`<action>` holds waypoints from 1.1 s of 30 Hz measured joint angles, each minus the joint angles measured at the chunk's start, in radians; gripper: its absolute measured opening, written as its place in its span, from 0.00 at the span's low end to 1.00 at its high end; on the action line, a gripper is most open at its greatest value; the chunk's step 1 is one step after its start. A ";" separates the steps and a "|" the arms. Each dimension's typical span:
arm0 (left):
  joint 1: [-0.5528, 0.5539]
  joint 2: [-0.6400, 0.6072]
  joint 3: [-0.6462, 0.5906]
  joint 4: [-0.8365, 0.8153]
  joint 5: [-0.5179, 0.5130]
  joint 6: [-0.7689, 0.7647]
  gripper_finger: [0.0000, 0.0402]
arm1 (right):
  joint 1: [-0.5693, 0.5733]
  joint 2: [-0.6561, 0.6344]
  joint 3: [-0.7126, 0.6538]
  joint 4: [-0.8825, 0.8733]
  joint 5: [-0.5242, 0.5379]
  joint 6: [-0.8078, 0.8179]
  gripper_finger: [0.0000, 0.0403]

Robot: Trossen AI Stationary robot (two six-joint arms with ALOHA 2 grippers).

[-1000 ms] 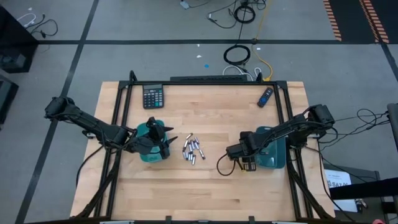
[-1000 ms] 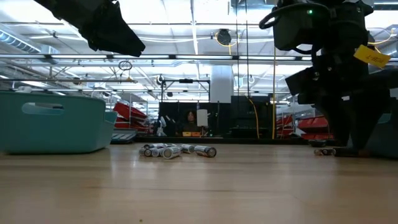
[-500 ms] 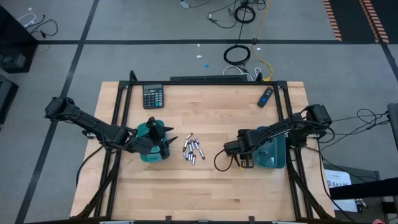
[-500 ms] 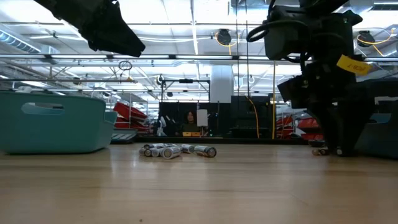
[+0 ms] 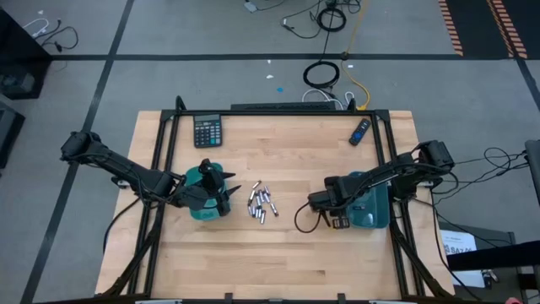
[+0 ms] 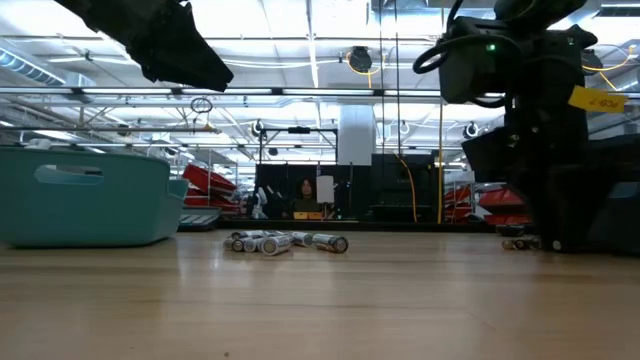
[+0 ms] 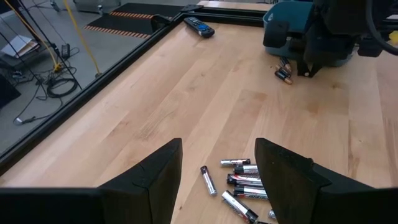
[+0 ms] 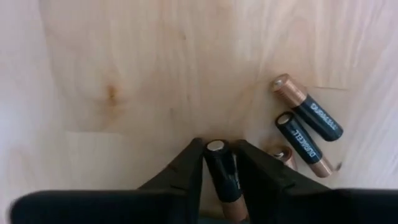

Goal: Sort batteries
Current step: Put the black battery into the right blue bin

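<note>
Battery (image 8: 221,167) in right claw (image 8: 219,163), base hidden

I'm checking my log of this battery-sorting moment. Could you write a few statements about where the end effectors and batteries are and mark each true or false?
1. The right end effector is shut on a black-and-copper battery. True.
2. The silvery batteries lie in a loose pile on the bare table between the two teal trays. True.
3. The left end effector holds a silvery battery. False: it is open, above the pile, holding nothing.
4. The calculator sits inside the left teal tray. False: it lies on the table near the far edge.
5. Two black-and-copper batteries lie on the wood near the right end effector. True.
</note>
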 joint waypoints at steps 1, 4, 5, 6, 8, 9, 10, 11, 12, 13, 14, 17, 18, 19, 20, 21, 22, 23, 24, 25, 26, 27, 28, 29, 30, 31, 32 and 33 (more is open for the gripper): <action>0.000 0.000 0.000 -0.001 0.000 0.000 0.53 | 0.001 0.001 0.001 0.003 0.000 -0.017 0.17; 0.000 0.000 0.000 0.000 0.000 0.000 0.53 | 0.001 0.002 0.012 0.006 0.000 -0.062 0.06; 0.000 0.000 0.000 0.000 0.000 0.000 0.53 | 0.001 0.004 0.020 0.004 0.000 -0.074 0.05; 0.000 0.000 0.000 0.000 0.000 0.000 0.53 | 0.001 0.005 0.032 0.000 0.000 -0.081 0.05; 0.000 0.000 0.000 0.000 0.000 0.000 0.53 | 0.001 0.009 0.064 -0.023 0.002 -0.086 0.05; 0.000 0.000 0.000 0.001 0.000 0.000 0.53 | 0.001 0.013 0.083 -0.035 0.011 -0.088 0.05; 0.000 0.000 0.000 0.000 0.000 0.000 0.53 | 0.001 0.014 0.108 -0.041 0.030 -0.091 0.05; 0.000 0.000 0.000 0.001 0.000 0.000 0.53 | 0.003 0.012 0.141 -0.055 0.047 -0.093 0.05; 0.000 0.000 0.000 0.001 0.000 0.000 0.53 | 0.006 0.005 0.171 -0.078 0.064 -0.093 0.05; 0.000 0.000 0.000 0.000 0.000 0.000 0.53 | 0.011 0.003 0.206 -0.125 0.084 -0.093 0.05; 0.000 0.000 0.000 0.001 0.000 -0.001 0.53 | 0.017 0.002 0.241 -0.192 0.102 -0.084 0.05; 0.000 0.000 0.000 -0.002 0.001 -0.002 0.53 | 0.038 -0.008 0.340 -0.390 0.169 -0.011 0.05; 0.000 0.000 0.000 -0.002 0.008 -0.008 0.53 | 0.043 -0.022 0.359 -0.435 0.172 0.014 0.05; 0.000 0.000 0.000 -0.007 0.014 -0.018 0.53 | 0.049 -0.039 0.363 -0.465 0.162 0.035 0.05; 0.000 0.000 0.000 -0.014 0.019 -0.021 0.53 | 0.055 -0.056 0.362 -0.487 0.140 0.053 0.05; 0.000 0.000 0.000 -0.019 0.022 -0.024 0.53 | 0.061 -0.074 0.355 -0.497 0.120 0.073 0.05; 0.000 0.000 0.000 -0.025 0.023 -0.024 0.53 | 0.068 -0.093 0.345 -0.502 0.110 0.098 0.05; 0.000 0.000 0.000 -0.028 0.023 -0.024 0.53 | 0.075 -0.115 0.331 -0.507 0.105 0.126 0.05; 0.000 0.000 0.000 -0.027 0.023 -0.024 0.53 | 0.083 -0.136 0.316 -0.521 0.103 0.157 0.05; 0.000 0.000 0.000 -0.027 0.023 -0.024 0.53 | 0.089 -0.157 0.298 -0.538 0.103 0.188 0.05; 0.000 0.000 0.000 -0.027 0.023 -0.024 0.53 | 0.095 -0.177 0.277 -0.539 0.106 0.216 0.05; 0.000 0.000 0.000 -0.027 0.023 -0.023 0.53 | 0.101 -0.200 0.252 -0.531 0.111 0.247 0.06; 0.000 0.000 0.000 -0.026 0.023 -0.022 0.53 | 0.104 -0.221 0.225 -0.522 0.112 0.275 0.07; 0.000 0.000 0.000 -0.026 0.023 -0.022 0.53 | 0.106 -0.242 0.199 -0.514 0.111 0.306 0.10; 0.000 0.000 0.000 -0.026 0.023 -0.022 0.53 | 0.106 -0.260 0.173 -0.517 0.110 0.337 0.14; 0.000 0.000 0.000 -0.026 0.023 -0.021 0.53 | 0.106 -0.275 0.148 -0.522 0.106 0.368 0.19; 0.000 0.000 0.000 -0.025 0.023 -0.020 0.53 | 0.106 -0.289 0.126 -0.524 0.099 0.396 0.24; 0.000 0.000 0.000 -0.025 0.023 -0.020 0.53 | 0.106 -0.300 0.107 -0.523 0.088 0.413 0.29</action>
